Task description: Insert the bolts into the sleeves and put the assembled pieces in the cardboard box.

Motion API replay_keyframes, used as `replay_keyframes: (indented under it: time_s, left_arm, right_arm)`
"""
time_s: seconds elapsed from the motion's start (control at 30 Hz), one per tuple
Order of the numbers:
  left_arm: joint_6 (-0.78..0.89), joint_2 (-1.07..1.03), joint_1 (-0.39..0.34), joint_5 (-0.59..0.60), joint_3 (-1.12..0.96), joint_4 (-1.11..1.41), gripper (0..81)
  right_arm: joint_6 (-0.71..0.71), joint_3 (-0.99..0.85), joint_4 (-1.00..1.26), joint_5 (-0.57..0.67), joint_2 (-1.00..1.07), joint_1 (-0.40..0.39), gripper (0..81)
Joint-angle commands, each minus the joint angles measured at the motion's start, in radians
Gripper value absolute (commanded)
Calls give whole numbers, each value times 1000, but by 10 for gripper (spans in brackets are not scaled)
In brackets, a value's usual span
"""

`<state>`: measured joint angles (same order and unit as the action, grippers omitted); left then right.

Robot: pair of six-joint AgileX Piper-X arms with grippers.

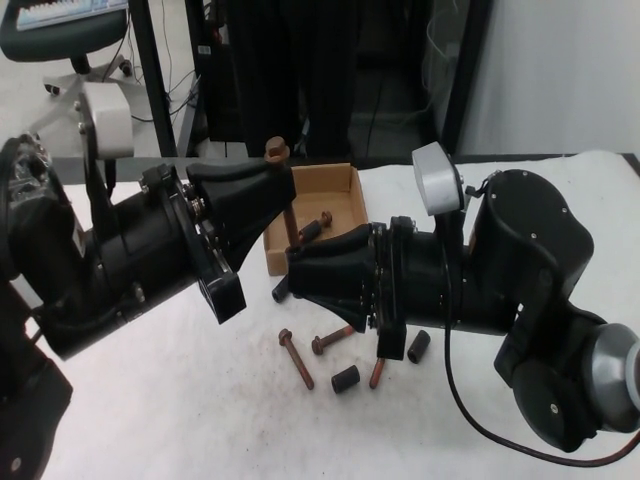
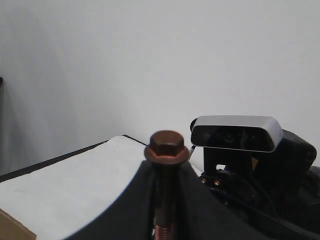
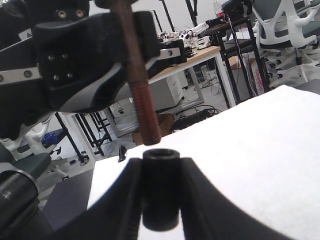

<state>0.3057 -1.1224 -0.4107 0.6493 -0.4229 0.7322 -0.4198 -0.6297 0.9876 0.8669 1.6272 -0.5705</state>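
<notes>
Over the white bench (image 1: 170, 400), my left gripper (image 2: 167, 172) clamps a rusty bolt (image 2: 166, 149) upright; my right gripper (image 3: 161, 172) pinches a black sleeve (image 3: 161, 200), the bolt's tip seemingly just above its mouth.

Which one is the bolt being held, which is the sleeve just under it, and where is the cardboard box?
bolt (image 3: 141, 95): right wrist view, on its threaded shank.
sleeve (image 3: 161, 190): right wrist view, on its side wall.
box (image 1: 359, 200): high view, on its side wall.
</notes>
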Motion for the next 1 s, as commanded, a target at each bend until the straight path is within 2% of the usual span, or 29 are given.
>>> replay_keyframes:
  time_s: [0.0,0.97]
  left_arm:
    - [-7,2,3,3,-5,16,3]
    - [-7,2,3,25,-5,-12,3]
  right_arm:
    - [8,-10,18,8,-12,-1,8]
    - [8,-10,45,8,-12,-1,8]
